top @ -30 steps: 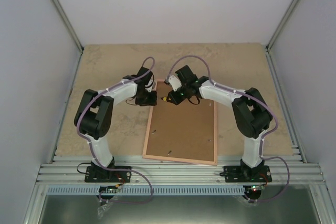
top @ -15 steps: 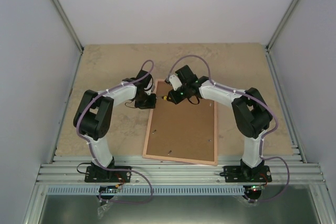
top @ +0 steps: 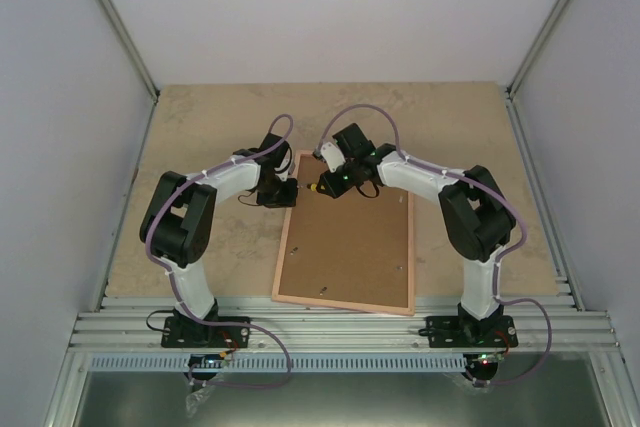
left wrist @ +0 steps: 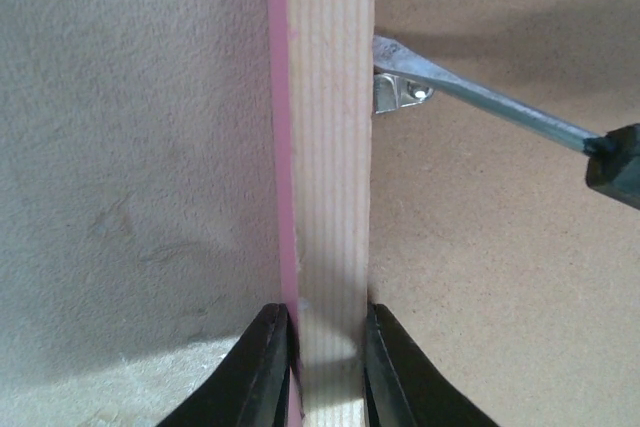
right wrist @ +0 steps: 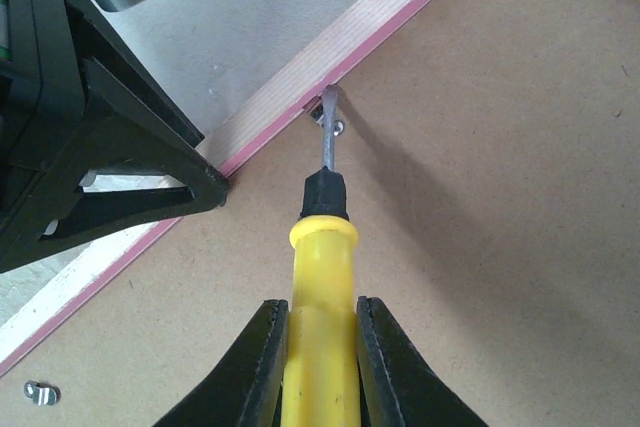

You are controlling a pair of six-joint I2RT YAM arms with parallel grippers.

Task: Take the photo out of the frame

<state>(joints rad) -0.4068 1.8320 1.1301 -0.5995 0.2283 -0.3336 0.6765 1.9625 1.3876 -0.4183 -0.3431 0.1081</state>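
Left gripper [left wrist: 327,347] has closed onto the frame's [left wrist: 330,147] left rail, pinching it. Right gripper [right wrist: 318,347] clamps a screwdriver [right wrist: 322,247], tip at a tab [left wrist: 400,93]. Frame lies face down by the bench's [top: 200,127] near edge, photo hidden. Keep the rail pinned and swing the tab gently.

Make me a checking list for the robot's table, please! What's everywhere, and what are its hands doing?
Surface: beige speckled table.
Job's things: the frame lies face down with its brown backing board up; the photo is not visible.
Clutter: nothing seen.
Hands: left hand pinches the frame's left rail; right hand is shut on a yellow screwdriver, whose tip is at a metal clip by that rail.
Cables: purple cables loop along both arms, none lying on the frame.
Surroundings: grey walls on three sides, metal rails at the near edge.
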